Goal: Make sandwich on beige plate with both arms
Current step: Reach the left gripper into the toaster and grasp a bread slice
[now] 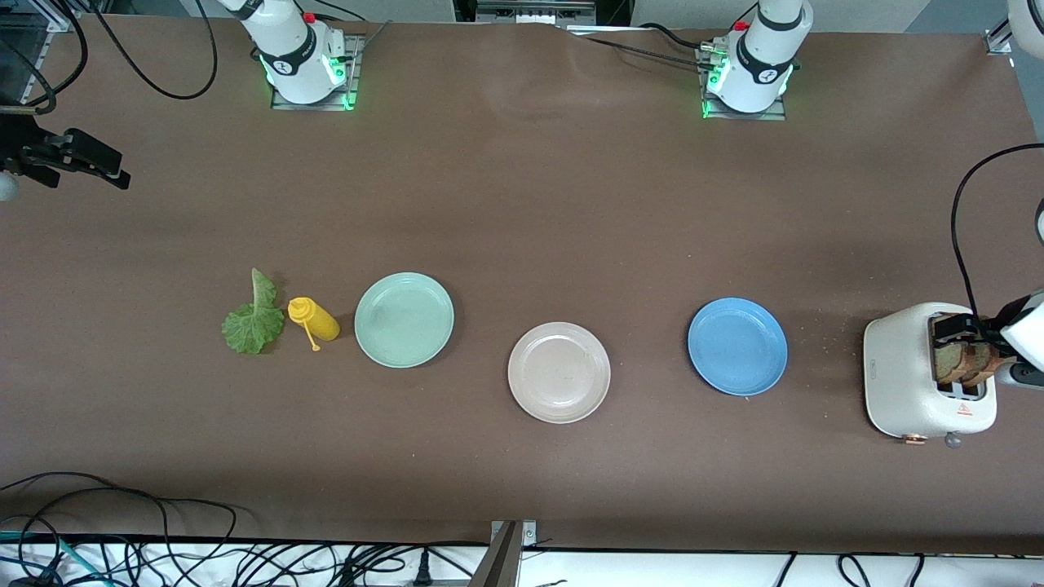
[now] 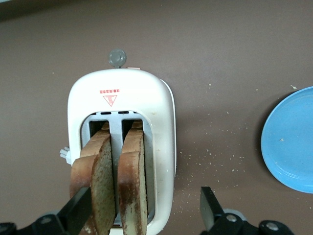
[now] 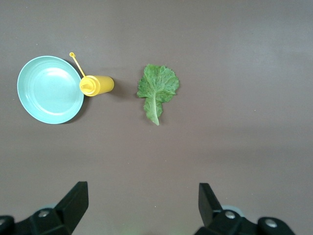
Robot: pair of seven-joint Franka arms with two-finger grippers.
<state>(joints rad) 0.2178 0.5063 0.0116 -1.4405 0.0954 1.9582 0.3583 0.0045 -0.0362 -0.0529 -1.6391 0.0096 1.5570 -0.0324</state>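
Observation:
Two brown bread slices (image 2: 100, 181) (image 1: 962, 361) stand upright in the slots of a white toaster (image 2: 161, 112) (image 1: 905, 367) at the left arm's end of the table. My left gripper (image 2: 144, 210) (image 1: 975, 342) is open just above the toaster. One finger (image 2: 78, 210) is beside the outer slice and the other is out past the toaster's side. The beige plate (image 1: 559, 372) lies bare mid-table. A green lettuce leaf (image 1: 254, 322) (image 3: 157, 88) lies flat toward the right arm's end. My right gripper (image 3: 144, 208) (image 1: 114, 175) hangs open and high, with nothing between its fingers.
A mint-green plate (image 1: 404, 319) (image 3: 49, 89) lies beside a yellow mustard bottle (image 1: 314, 319) (image 3: 97, 85) on its side next to the lettuce. A blue plate (image 1: 737, 346) (image 2: 291, 139) sits between the beige plate and the toaster. Crumbs dot the table near the toaster.

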